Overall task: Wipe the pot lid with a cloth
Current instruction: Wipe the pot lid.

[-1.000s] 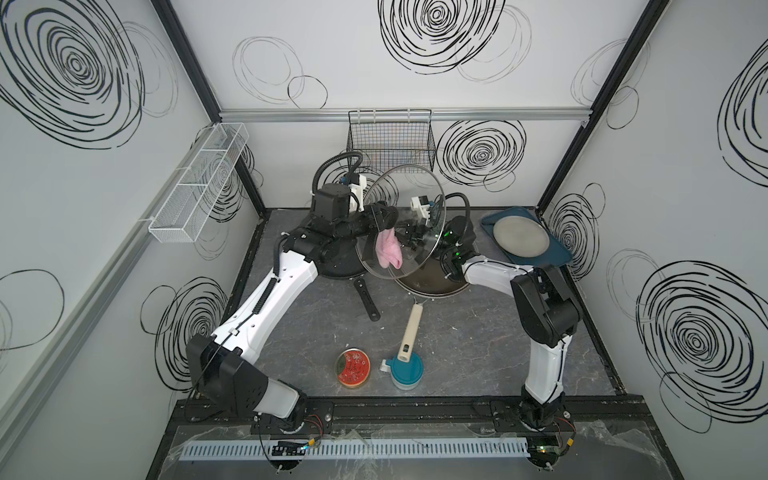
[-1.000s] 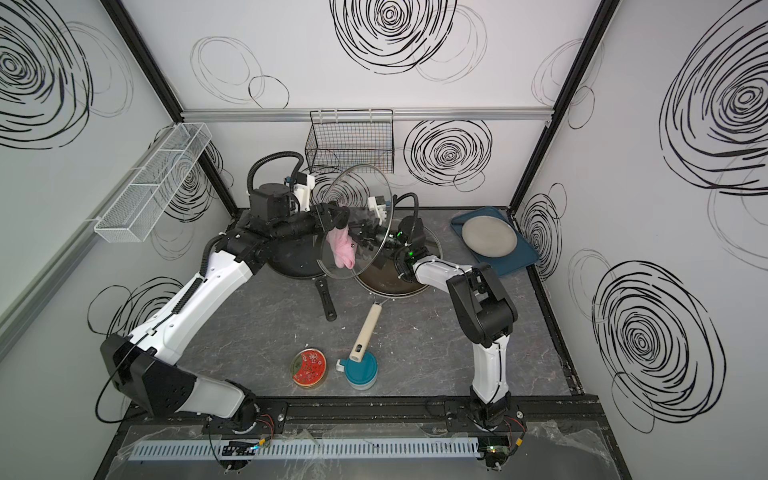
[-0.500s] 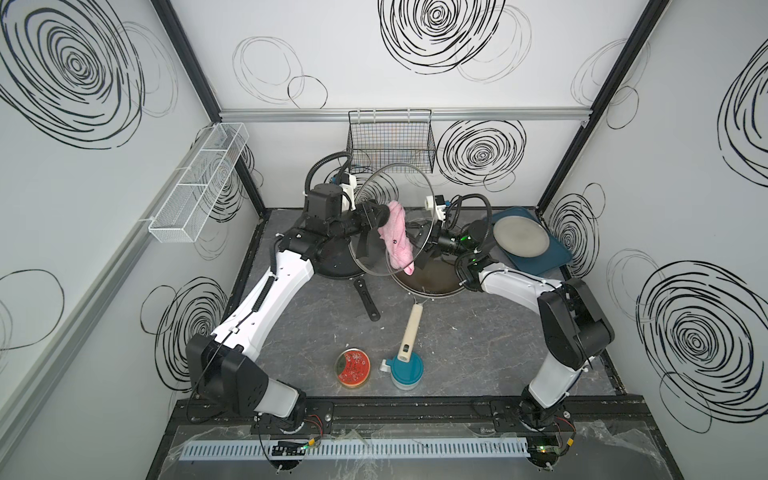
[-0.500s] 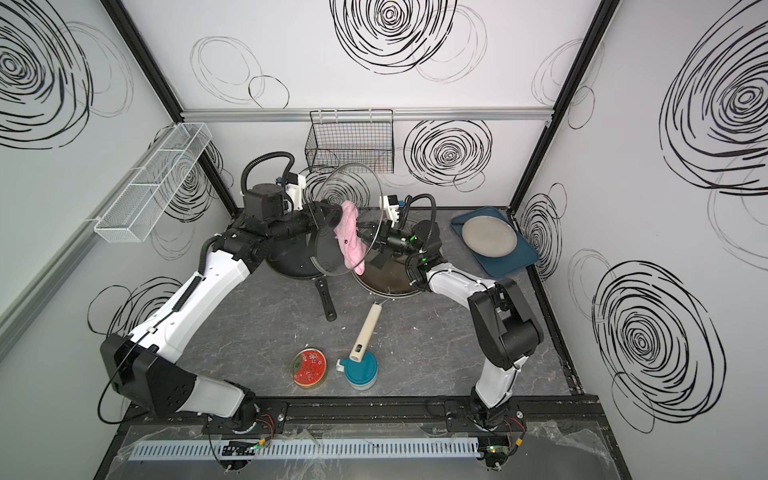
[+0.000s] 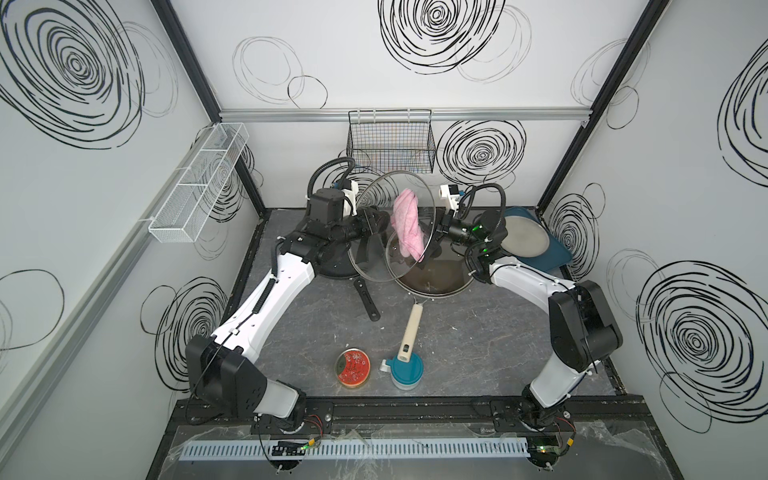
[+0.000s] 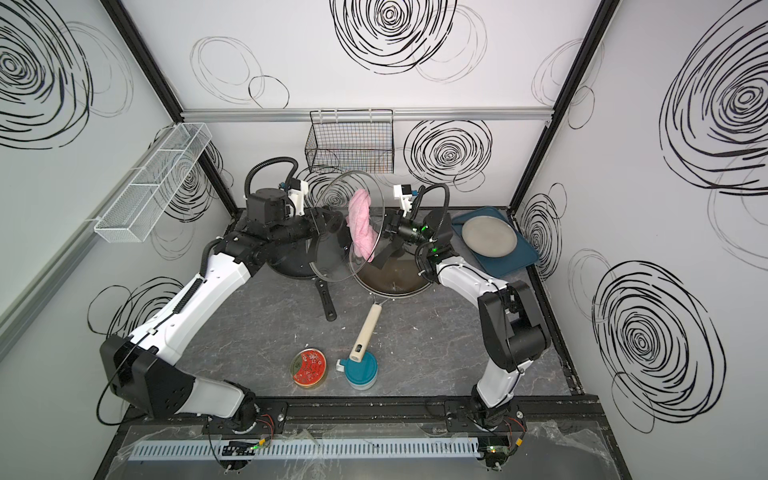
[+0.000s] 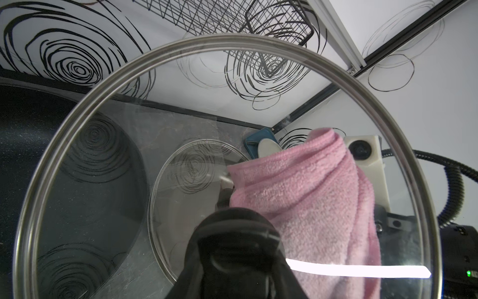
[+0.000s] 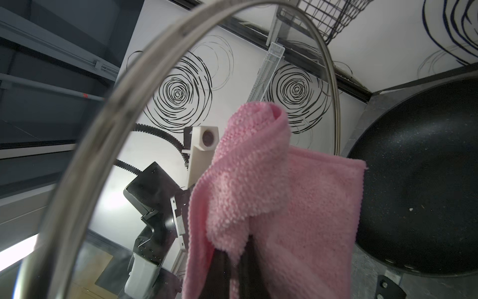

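The pot lid [image 5: 371, 253] [image 6: 328, 259] is clear glass with a steel rim [image 7: 85, 103] [image 8: 116, 103]. It stands nearly on edge in the air above the pans. My left gripper [image 5: 376, 218] [image 6: 332, 222] [image 7: 235, 261] is shut on its black knob [image 7: 232, 233]. The pink fuzzy cloth [image 5: 407, 226] [image 6: 362, 226] [image 7: 310, 196] [image 8: 271, 194] is bunched against the lid's far face, from its upper part down to its middle. My right gripper [image 5: 431, 245] [image 6: 384, 249] [image 8: 232, 271] is shut on the cloth, which hides its fingertips.
Below the left arm sits a black frying pan [image 5: 332, 268], and beside it a brown pan [image 5: 440, 280] with a wooden handle [image 5: 411, 328]. A red tin [image 5: 352, 368] and teal cup [image 5: 407, 370] stand in front. A plate [image 5: 523, 237] sits right, and a wire basket [image 5: 390, 145] hangs behind.
The right gripper has slid the cloth up the lid, from its lower middle towards its upper part. The right arm has drawn back to the right, and the lid has turned slightly more edge-on.
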You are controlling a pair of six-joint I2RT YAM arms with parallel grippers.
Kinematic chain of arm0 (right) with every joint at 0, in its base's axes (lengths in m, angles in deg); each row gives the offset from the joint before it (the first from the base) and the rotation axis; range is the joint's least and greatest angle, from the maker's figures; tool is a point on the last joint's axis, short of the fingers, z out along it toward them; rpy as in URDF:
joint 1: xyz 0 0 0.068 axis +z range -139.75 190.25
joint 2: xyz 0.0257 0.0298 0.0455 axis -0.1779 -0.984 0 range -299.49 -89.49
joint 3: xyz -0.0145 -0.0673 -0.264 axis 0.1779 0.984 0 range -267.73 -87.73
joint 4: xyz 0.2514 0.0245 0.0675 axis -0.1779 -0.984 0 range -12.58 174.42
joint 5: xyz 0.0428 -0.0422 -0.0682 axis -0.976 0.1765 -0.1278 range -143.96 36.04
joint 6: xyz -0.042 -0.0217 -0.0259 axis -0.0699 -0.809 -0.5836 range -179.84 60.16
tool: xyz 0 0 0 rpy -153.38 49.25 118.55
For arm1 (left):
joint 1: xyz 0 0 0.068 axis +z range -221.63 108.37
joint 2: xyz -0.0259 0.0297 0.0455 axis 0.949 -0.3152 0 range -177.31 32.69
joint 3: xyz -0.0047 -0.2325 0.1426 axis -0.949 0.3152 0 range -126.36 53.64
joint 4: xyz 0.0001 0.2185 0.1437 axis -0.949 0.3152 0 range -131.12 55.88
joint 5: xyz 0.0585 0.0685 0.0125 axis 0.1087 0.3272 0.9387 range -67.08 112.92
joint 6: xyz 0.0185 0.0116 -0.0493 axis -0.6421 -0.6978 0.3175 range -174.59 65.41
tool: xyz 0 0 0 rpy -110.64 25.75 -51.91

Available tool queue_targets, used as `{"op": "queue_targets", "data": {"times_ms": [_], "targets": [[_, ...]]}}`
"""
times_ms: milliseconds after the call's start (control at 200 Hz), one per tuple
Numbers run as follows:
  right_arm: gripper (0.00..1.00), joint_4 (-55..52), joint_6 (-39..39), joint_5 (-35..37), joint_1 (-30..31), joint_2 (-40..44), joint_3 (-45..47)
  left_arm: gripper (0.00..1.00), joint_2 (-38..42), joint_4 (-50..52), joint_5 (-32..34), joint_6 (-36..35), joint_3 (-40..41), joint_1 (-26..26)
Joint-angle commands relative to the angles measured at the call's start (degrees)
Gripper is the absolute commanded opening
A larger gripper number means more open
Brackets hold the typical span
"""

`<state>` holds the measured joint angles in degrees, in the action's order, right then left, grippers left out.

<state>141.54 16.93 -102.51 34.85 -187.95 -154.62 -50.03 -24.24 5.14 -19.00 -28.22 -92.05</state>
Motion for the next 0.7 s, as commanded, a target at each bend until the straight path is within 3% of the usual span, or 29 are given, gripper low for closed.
{"op": "queue_targets", "data": {"times_ms": [0, 330, 690], "targets": [[0.0, 0.71, -0.88, -1.35, -0.34, -1.52, -3.72, 0.0, 4.58, -10.93, -1.27, -0.08, -2.05, -1.14], [0.0, -4.84, -4.76, -0.55, -0.91, -4.76, -4.3, 0.0, 5.52, -10.3, -0.25, -0.15, -2.41, -1.39], [0.0, -26.84, -19.61, 5.3, -6.64, 6.03, 4.66, 0.0, 5.39, -5.82, 2.17, -4.57, -2.07, -1.2]]}}
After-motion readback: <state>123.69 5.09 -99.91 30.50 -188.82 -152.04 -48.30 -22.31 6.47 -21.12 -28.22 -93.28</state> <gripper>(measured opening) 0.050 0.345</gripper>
